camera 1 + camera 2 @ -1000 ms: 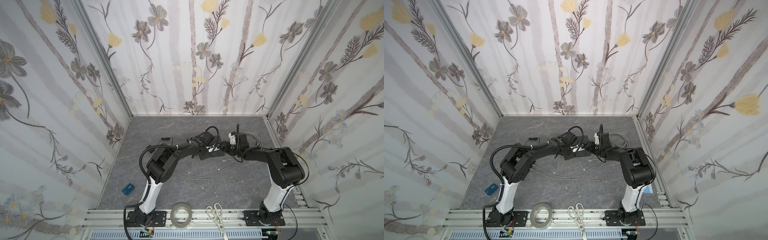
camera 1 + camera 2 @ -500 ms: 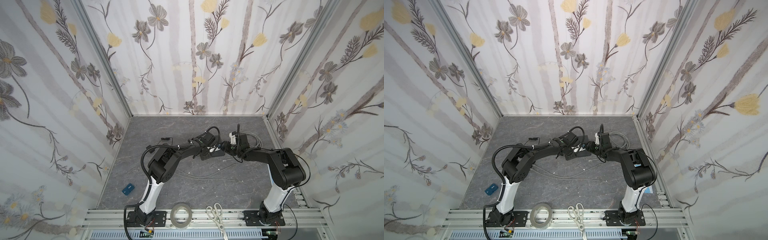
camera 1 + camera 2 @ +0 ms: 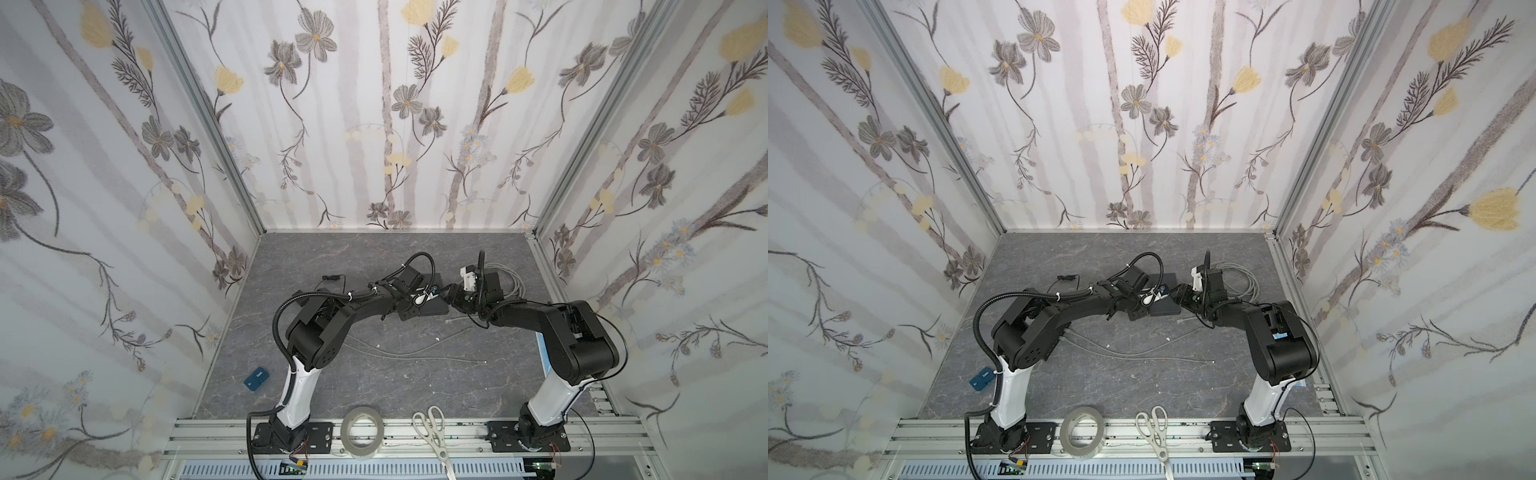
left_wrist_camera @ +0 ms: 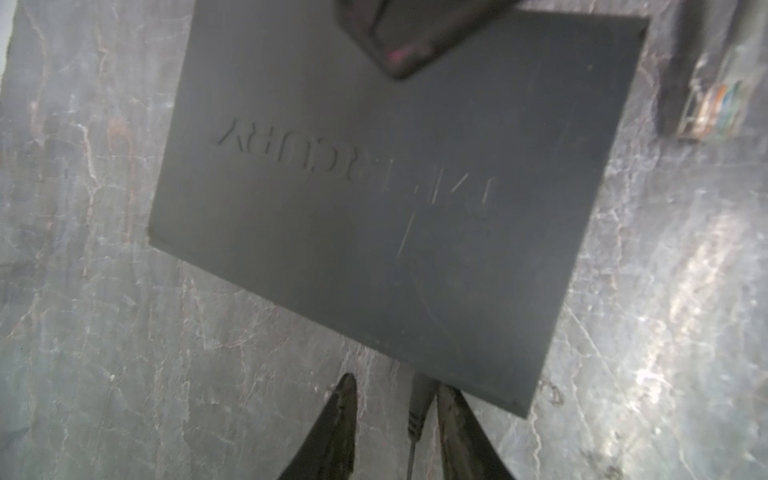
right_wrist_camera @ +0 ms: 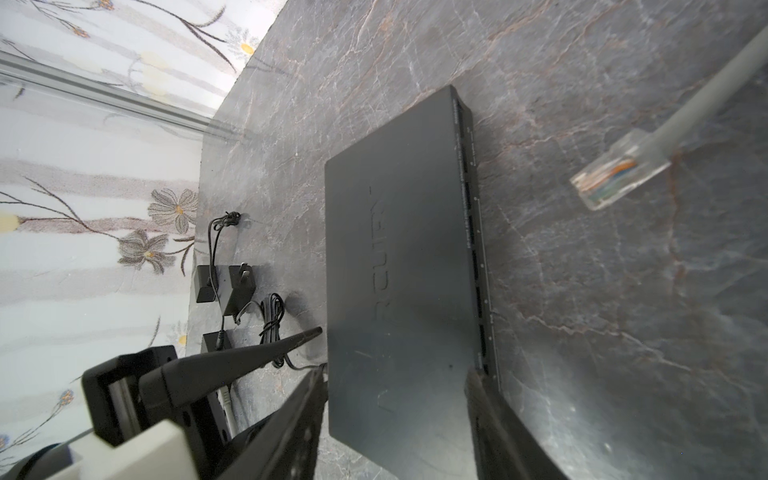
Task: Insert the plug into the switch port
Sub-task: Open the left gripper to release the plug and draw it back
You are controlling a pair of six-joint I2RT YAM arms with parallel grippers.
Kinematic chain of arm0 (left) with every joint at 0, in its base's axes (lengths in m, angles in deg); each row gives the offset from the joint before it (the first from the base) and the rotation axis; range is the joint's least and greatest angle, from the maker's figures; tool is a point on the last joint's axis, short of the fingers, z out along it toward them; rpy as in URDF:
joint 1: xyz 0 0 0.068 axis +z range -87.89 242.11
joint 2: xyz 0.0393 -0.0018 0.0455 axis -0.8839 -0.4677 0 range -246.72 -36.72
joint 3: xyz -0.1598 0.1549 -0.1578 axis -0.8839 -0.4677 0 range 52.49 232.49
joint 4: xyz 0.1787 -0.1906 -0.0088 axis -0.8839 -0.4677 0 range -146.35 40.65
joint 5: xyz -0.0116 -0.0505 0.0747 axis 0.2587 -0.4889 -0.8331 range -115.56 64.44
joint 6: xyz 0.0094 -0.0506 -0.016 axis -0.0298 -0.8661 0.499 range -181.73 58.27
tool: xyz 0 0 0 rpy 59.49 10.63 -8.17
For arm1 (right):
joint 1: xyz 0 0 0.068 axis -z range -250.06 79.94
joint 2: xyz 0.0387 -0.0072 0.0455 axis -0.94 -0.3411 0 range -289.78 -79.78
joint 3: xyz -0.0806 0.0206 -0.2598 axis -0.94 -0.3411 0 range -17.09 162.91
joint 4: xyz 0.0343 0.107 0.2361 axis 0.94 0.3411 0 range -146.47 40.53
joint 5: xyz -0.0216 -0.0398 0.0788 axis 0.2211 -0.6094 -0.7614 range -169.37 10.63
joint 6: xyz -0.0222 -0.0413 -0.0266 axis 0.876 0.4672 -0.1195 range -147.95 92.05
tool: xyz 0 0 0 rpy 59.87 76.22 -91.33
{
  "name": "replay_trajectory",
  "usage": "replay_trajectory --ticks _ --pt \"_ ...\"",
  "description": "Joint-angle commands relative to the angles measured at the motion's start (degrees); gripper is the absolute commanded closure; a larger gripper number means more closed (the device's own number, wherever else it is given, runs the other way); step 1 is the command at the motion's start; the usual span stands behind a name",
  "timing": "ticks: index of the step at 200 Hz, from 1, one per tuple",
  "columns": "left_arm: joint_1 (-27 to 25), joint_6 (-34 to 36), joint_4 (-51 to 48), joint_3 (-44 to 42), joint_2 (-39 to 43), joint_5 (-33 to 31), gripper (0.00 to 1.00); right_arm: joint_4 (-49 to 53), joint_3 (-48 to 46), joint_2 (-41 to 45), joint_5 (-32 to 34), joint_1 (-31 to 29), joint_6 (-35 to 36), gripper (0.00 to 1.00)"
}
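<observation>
At the bottom centre of the left wrist view, the left gripper [image 4: 397,384] has just parted its jaws off the slim black power plug [image 4: 419,405]. The plug sits nose-in at the lower edge of the flat dark-grey switch box [image 4: 374,208] and is probably seated. At the bottom of the right wrist view, the right gripper [image 5: 395,374] clamps the box's long sides.

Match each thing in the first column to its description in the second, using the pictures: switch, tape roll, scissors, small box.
Things:
1. switch
2. tape roll
3. scissors
4. small box

Descriptions:
a. blue
b. black, with raised lettering on top
c. pale and ring-shaped
d. white handles

Pairs: 1-b, 2-c, 3-d, 4-a
</observation>
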Motion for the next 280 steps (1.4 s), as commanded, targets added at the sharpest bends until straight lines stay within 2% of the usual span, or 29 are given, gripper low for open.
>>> replay_trajectory --ticks 1,27,66,105,135,234,280 --pt "1.2 -2.5 7.7 -2.8 2.6 -0.9 0.63 -2.8 0.0 0.4 -0.9 0.0 -0.6 0.44" --pt "3.3 -6.1 14.3 -7.7 6.0 -0.9 0.61 -2.4 -0.6 0.9 -0.4 0.0 -0.6 0.44" --pt "5.7 -9.1 22.0 -12.7 9.3 0.9 0.6 1.6 -1.0 2.6 4.6 -0.9 -0.6 0.45" --pt "6.0 -9.3 22.8 -13.4 9.6 1.4 0.6 8.5 3.8 -0.8 7.7 -2.0 -0.3 0.43" --pt "6.2 -9.4 23.8 -14.2 10.1 1.4 0.59 9.9 5.9 -2.6 7.0 -2.6 0.5 0.43" --pt "6.7 -10.0 23.9 -14.1 10.0 2.4 0.59 10.3 8.1 -4.6 2.5 -5.2 2.9 0.43" --pt "6.6 -10.0 24.0 -14.0 9.8 2.7 0.59 10.1 8.7 -4.6 3.8 -5.0 2.7 0.43"
